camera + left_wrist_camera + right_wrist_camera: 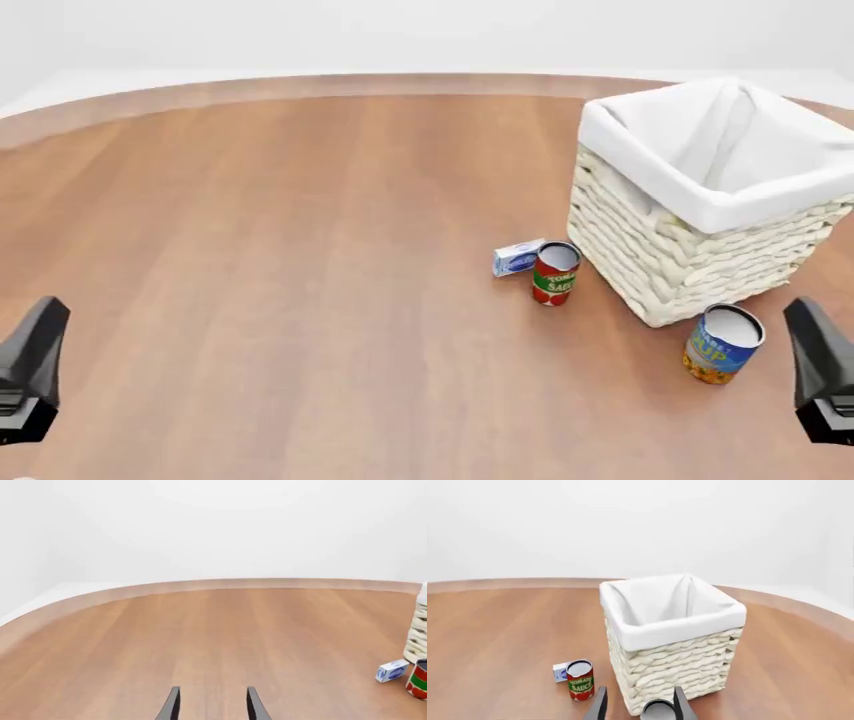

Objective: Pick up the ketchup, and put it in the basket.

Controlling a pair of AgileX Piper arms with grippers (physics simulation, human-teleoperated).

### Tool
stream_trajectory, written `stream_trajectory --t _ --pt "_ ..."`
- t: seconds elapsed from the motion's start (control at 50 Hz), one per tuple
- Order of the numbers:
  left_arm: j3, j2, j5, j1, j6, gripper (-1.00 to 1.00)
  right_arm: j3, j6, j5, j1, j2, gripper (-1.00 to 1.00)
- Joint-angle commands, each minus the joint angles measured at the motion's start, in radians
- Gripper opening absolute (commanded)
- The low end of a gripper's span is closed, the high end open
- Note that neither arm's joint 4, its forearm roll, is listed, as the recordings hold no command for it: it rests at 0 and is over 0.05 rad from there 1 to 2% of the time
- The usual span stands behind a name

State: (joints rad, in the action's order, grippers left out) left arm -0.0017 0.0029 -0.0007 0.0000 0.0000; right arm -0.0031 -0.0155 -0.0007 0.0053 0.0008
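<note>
The ketchup is out of view in all three views. The basket [667, 255], cream woven wicker with a white cloth liner folded over its rim, stands at the right of the table; it fills the right wrist view [674, 665], and only its edge shows in the left wrist view [419, 635]. My left gripper [213, 702] is open over bare wood at the near left [30, 370]. My right gripper [640, 702] is open at the near right [821, 370], facing the basket with nothing held.
A short red-and-green tomato sauce can [555, 273] and a small blue-and-white box [517, 257] sit just left of the basket. A blue-and-yellow can [721, 345] stands by the basket's near corner, close to my right gripper. The table's curved far edge [400, 85] meets a white wall.
</note>
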Motion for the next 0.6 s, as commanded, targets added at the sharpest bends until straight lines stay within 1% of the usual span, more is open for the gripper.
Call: stream_trajectory --t 0.02,0.1,0.2,0.26,0.28,0.32,0.36,0.48,0.52,0.6 --pt "-0.003 0.005 -0.001 0.000 0.000 1.00 -0.005 -0.044 -0.008 0.018 0.000 1.00" --pt "-0.003 0.005 -0.001 0.000 0.000 1.00 -0.022 -0.039 -0.002 0.015 0.000 1.00" --pt "-0.003 0.005 -0.001 0.000 0.000 1.00 -0.017 -0.035 -0.005 0.007 -0.001 1.00" --pt "-0.003 0.005 -0.001 0.000 0.000 1.00 -0.021 -0.056 -0.005 0.023 0.000 1.00" --pt "-0.003 0.005 -0.001 0.000 0.000 1.00 -0.023 -0.080 -0.010 0.017 0.000 1.00" --pt "-0.003 0.005 -0.001 0.000 0.000 1.00 -0.018 -0.071 -0.013 0.023 -0.001 1.00" --pt "-0.003 0.005 -0.001 0.000 0.000 1.00 -0.022 -0.084 -0.012 0.029 0.000 1.00" --pt "-0.003 0.005 -0.001 0.000 0.000 1.00 -0.027 -0.093 -0.009 0.032 0.000 1.00" --pt "-0.003 0.005 -0.001 0.000 0.000 1.00 -0.031 -0.114 -0.009 0.046 0.000 1.00" --pt "-0.003 0.005 -0.001 0.000 0.000 1.00 -0.029 -0.132 -0.013 0.066 0.000 1.00"
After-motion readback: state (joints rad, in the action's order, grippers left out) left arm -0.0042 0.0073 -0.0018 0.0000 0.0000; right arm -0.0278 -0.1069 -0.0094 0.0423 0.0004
